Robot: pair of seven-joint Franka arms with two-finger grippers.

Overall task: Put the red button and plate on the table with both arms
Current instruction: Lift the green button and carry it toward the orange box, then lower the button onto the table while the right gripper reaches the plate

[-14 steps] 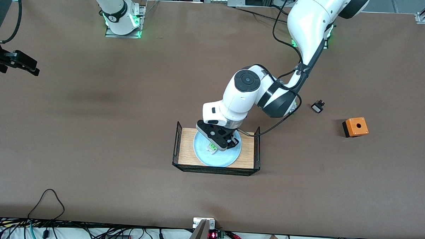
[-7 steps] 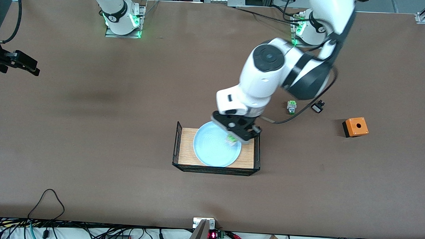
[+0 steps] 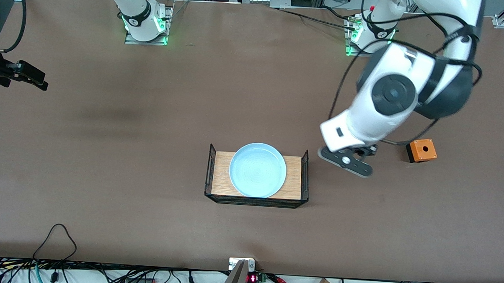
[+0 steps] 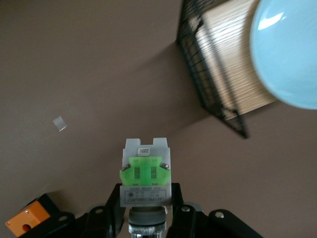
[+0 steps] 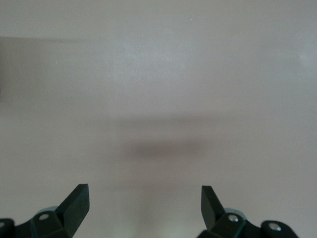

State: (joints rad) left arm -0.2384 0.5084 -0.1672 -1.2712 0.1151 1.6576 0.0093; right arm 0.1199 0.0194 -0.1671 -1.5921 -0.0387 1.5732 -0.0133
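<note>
One light, rigid red button (image 4: 145,176) you are carrying clamped in the left hand (image 4: 146,218) by its capped end; right hand (image 5: 144,201) waiting open.

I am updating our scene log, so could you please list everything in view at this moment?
red button: one, whitish body with green block, held in the left hand over bare table.
plate: one, pale blue, on the tray.
tray: one, wood floor, black wire ends, mid-table.
orange box: one, orange and black, toward the left arm's end.
table: one, brown.
left hand: one, black, shut on the red button.
right hand: one, black, open, waiting over bare table.
</note>
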